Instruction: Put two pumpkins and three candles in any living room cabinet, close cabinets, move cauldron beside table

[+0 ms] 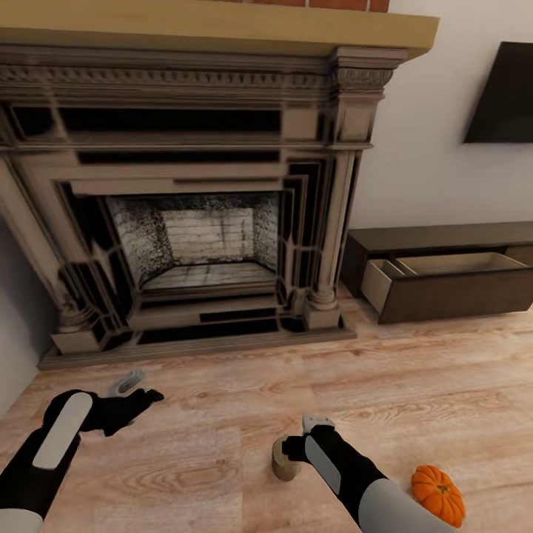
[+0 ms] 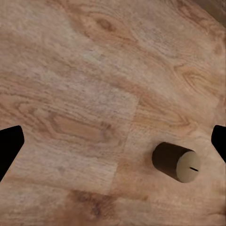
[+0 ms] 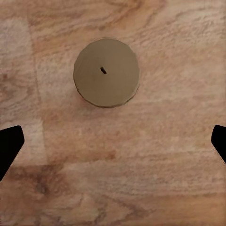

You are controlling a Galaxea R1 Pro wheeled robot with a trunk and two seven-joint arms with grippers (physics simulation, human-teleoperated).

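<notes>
A short tan candle (image 1: 283, 459) stands upright on the wooden floor, just left of my right gripper (image 1: 318, 423). From above, the right wrist view shows the candle (image 3: 106, 73) and its wick slot, ahead of the open right gripper (image 3: 113, 143), whose fingers are apart from it. My left gripper (image 1: 129, 383) hovers low over the floor near the hearth, open and empty (image 2: 113, 143), with the same candle (image 2: 176, 162) off to one side. An orange pumpkin (image 1: 437, 492) sits on the floor right of my right arm. The dark-brown cabinet (image 1: 444, 238) stands along the right wall with one drawer (image 1: 444, 265) pulled open.
A large ornate fireplace (image 1: 192, 222) fills the wall ahead, its hearth step reaching onto the floor. A dark screen (image 1: 503, 92) hangs above the cabinet. A grey wall closes in at the far left. Bare wooden floor (image 1: 414, 385) lies between me and the cabinet.
</notes>
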